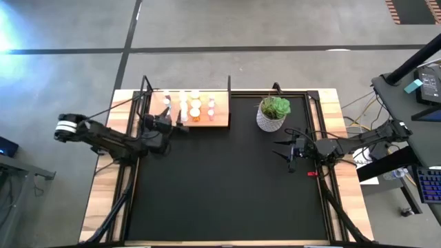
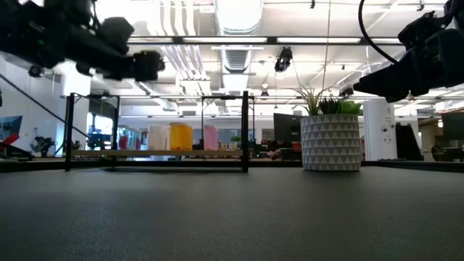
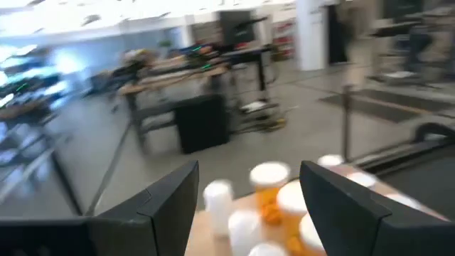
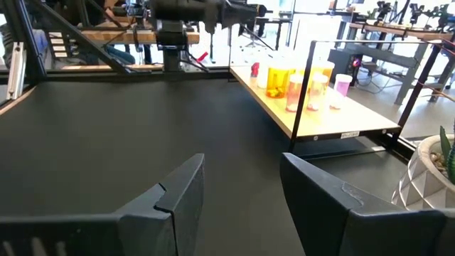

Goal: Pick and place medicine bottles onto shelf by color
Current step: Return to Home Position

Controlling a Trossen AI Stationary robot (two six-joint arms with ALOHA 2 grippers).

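The shelf (image 1: 220,122), a light-wood board with thin black posts, stands at the mat's far left. Several medicine bottles (image 1: 195,109), white, orange and pinkish, stand upright on the board in rows; they also show in the low view (image 2: 181,136) and the right wrist view (image 4: 291,82). My left gripper (image 1: 178,125) is open and empty, above the table beside the shelf's left end, with the bottles (image 3: 269,185) just beyond its fingers. My right gripper (image 1: 279,150) is open and empty above the mat's right side, near the plant pot.
A white pot with a green plant (image 1: 272,114) stands at the far right of the black mat (image 1: 220,186), close to my right gripper. A small red object (image 1: 311,173) lies by the mat's right edge. The shelf's black posts (image 2: 246,130) rise around the bottles.
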